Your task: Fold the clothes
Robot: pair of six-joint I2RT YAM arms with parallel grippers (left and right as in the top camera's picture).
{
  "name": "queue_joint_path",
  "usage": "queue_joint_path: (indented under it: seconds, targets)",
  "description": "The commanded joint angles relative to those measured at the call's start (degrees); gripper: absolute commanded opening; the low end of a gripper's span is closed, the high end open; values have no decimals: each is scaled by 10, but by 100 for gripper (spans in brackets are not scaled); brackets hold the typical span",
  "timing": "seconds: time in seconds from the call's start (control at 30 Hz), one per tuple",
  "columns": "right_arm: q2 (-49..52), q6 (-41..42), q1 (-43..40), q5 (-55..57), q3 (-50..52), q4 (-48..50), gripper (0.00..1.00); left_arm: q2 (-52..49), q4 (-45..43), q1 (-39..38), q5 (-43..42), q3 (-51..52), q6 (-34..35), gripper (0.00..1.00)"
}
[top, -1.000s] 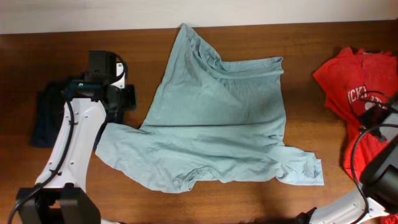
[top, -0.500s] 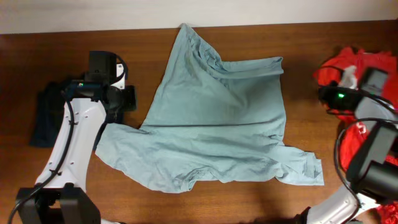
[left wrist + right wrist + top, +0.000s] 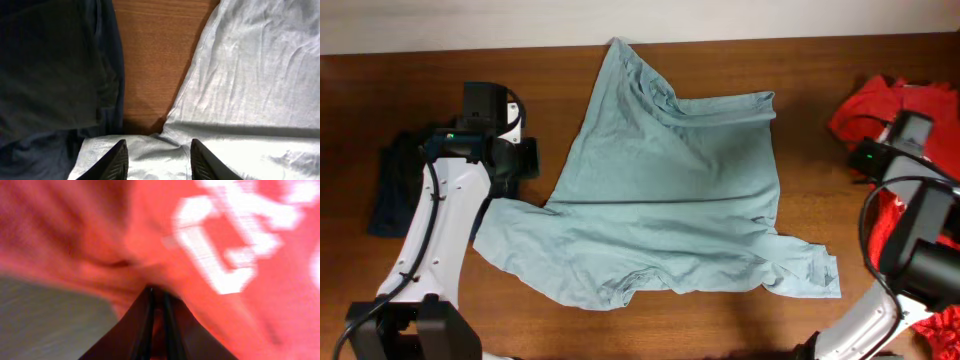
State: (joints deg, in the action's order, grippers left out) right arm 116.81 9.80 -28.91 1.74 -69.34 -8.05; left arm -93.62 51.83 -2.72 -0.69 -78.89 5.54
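A pale grey-blue T-shirt (image 3: 670,200) lies spread and wrinkled across the middle of the table, and fills the right of the left wrist view (image 3: 250,75). My left gripper (image 3: 528,160) hovers open by its left sleeve, with sleeve cloth below and between the fingertips (image 3: 159,150). A dark navy T-shirt (image 3: 395,190) lies bunched under the left arm (image 3: 50,65). At the far right a red T-shirt (image 3: 880,100) with white lettering (image 3: 250,240) is bunched up. My right gripper (image 3: 868,158) is in it, jaws nearly together on a sliver of red cloth (image 3: 157,292).
The brown wooden table (image 3: 820,70) runs up to a pale wall along its far edge. More red cloth (image 3: 895,225) lies beneath the right arm near the right edge. Bare wood (image 3: 155,55) shows between the navy and grey-blue shirts.
My right arm moved left over the red T-shirt, which has bunched up roughly in place. The left arm and the grey-blue shirt have not moved.
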Motion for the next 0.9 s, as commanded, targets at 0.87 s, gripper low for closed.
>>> queue_joint_path:
  seconds: [0.87]
  targets:
    - [-64,46,35,-417,-75,-80,17,9,14,0,-9,-7,-9,41]
